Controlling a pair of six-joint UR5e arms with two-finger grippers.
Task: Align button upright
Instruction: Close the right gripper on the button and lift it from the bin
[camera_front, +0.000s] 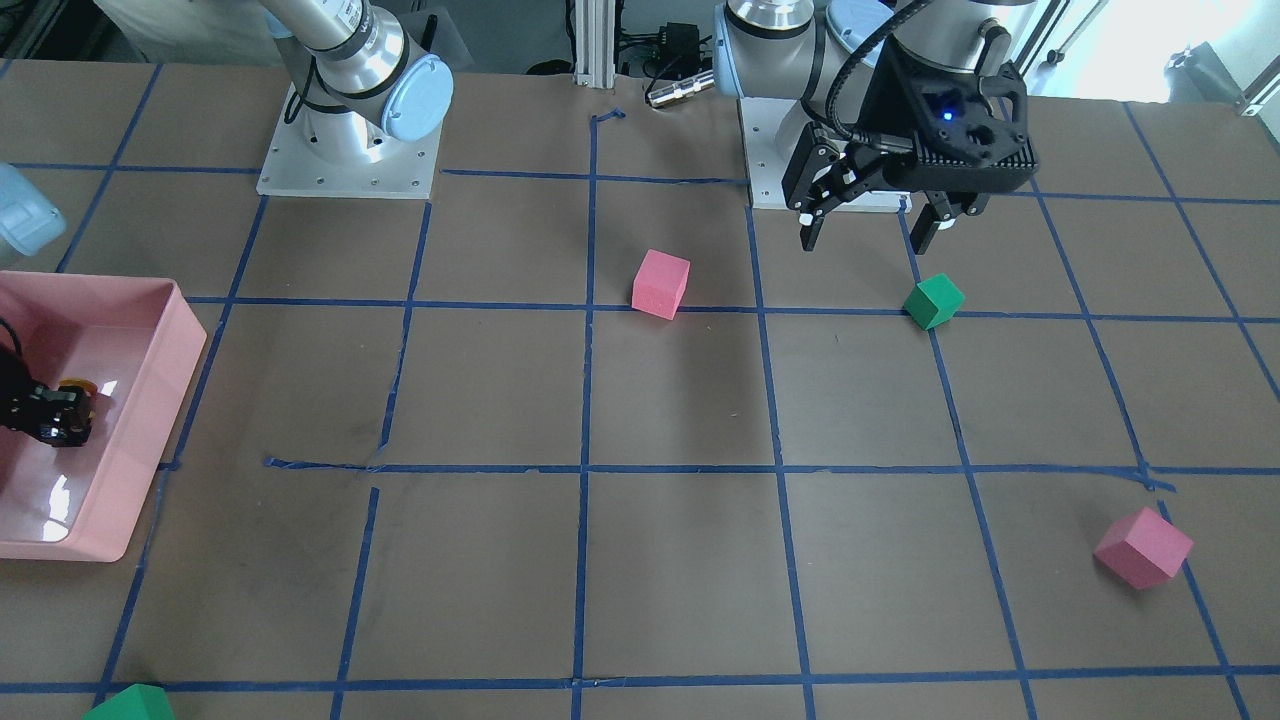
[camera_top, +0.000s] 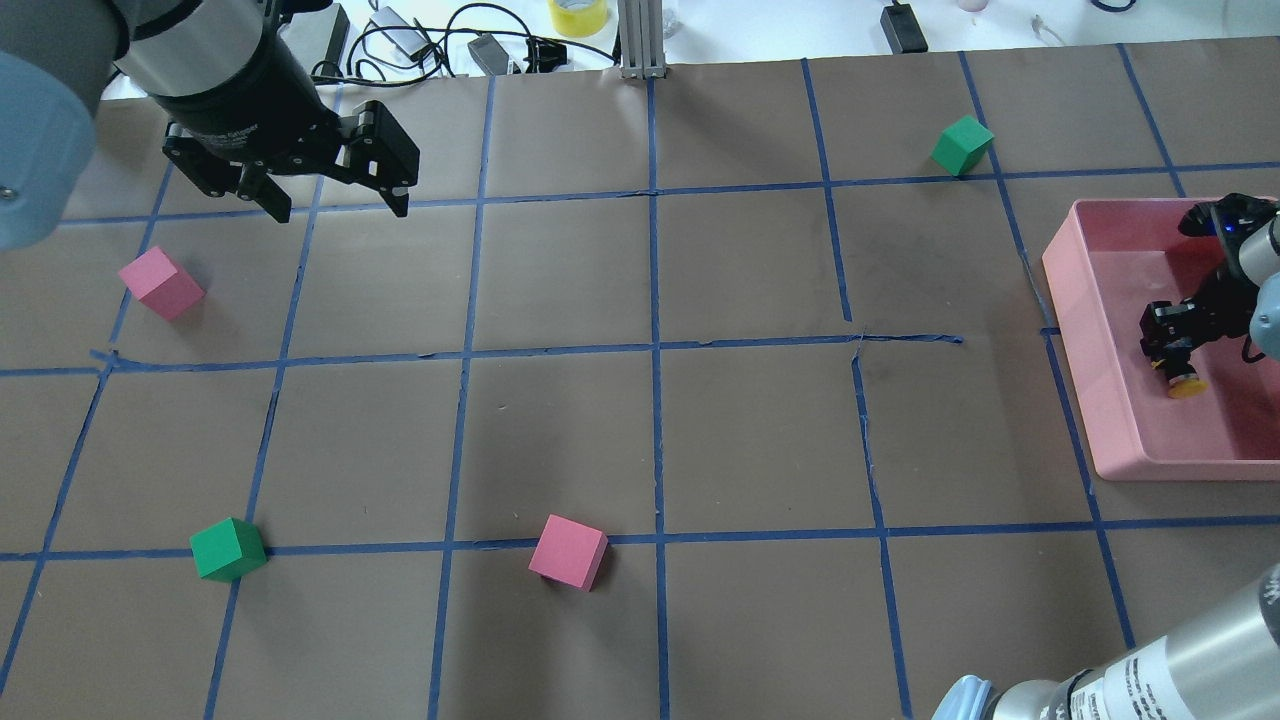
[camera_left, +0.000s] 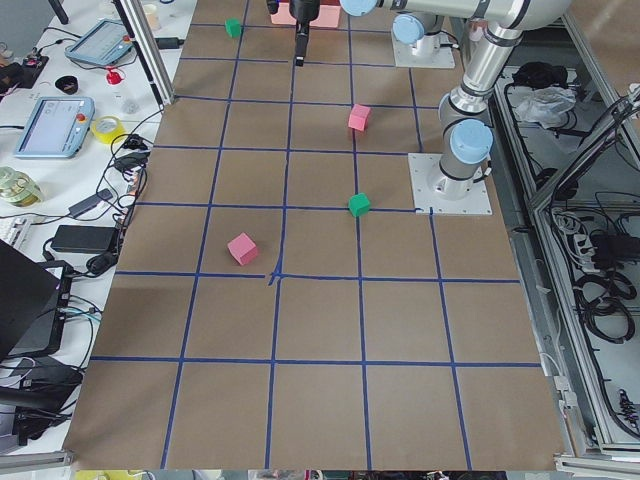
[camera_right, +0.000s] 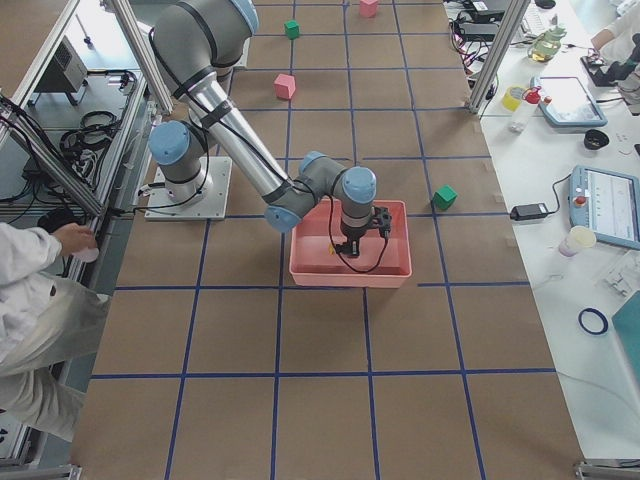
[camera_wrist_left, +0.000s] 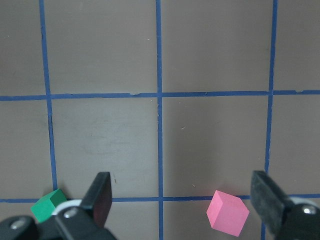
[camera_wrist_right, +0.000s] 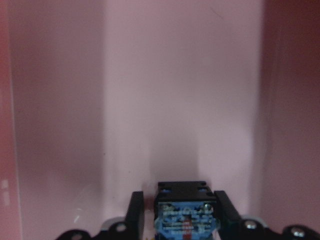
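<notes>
The button, with its yellow cap (camera_top: 1186, 385) and black body, is inside the pink tray (camera_top: 1080, 330). My right gripper (camera_top: 1170, 350) is closing on its body, low in the tray. The cap sticks out sideways from between the fingers, along the tray floor. In the right wrist view the button's black and blue terminal end (camera_wrist_right: 182, 207) faces the camera between the two fingers (camera_wrist_right: 136, 212). In the front-facing view the cap (camera_front: 75, 385) shows beside the gripper (camera_front: 60, 420). My left gripper (camera_top: 340, 208) is open and empty, above the table far from the tray.
Foam cubes lie about the table: pink (camera_top: 160, 283), green (camera_top: 228, 549), pink (camera_top: 568, 552) and green (camera_top: 962, 145) near the tray's far corner. The left wrist view shows a green cube (camera_wrist_left: 47, 205) and a pink one (camera_wrist_left: 227, 212) below the open fingers.
</notes>
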